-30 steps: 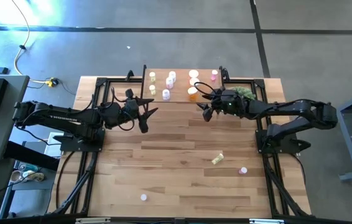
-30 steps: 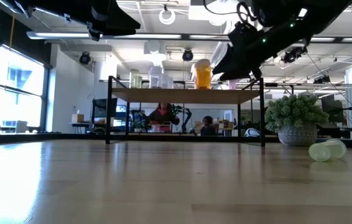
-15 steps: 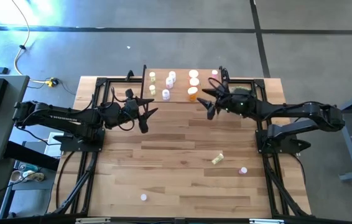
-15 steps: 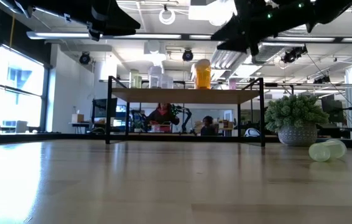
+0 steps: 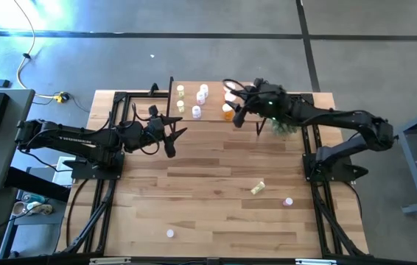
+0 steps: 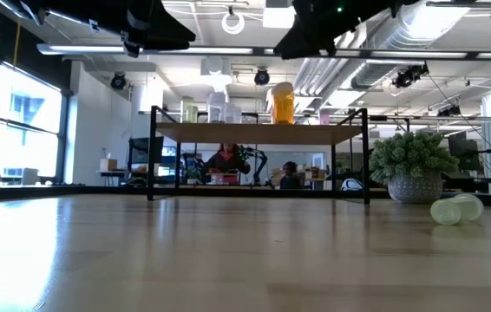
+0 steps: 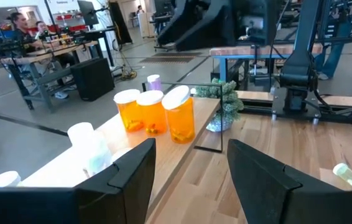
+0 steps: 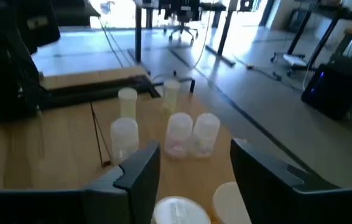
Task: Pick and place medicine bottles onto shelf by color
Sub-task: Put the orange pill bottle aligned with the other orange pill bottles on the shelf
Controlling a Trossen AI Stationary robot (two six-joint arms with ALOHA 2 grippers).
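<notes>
The shelf [image 5: 216, 87] stands at the far edge of the tabletop [image 5: 216, 213], and the bottles on it are grouped by color, which fits the sorting task: orange bottles [image 7: 154, 114] sit together toward its right half, pale and pinkish ones [image 8: 191, 132] cluster on the left half, and yellow-green ones [image 5: 180, 90] stand at its left end.

The right gripper [image 5: 232, 98] hangs above the orange group, fingers apart with nothing between them; the right wrist view shows an empty gap over white caps. Judging from that pose, it is likely done setting an orange bottle down, or lining up over that group.

The left gripper [image 5: 173, 132] waits just off the shelf's near-left corner, fingers partly open and empty, aimed along the shelf.

Three bottles are not yet sorted: a yellow-green one [image 5: 258, 188] lying on its side and a pink one [image 5: 288, 201] toward the near right of the tabletop, and another pink-looking one [image 5: 170, 233] near the near edge, left of centre.

A spiky green plant [image 6: 413, 165] stands by the shelf's right end, right under the right arm. It crowds any low approach from that side, and the close-packed orange bottles could tip if brushed.
</notes>
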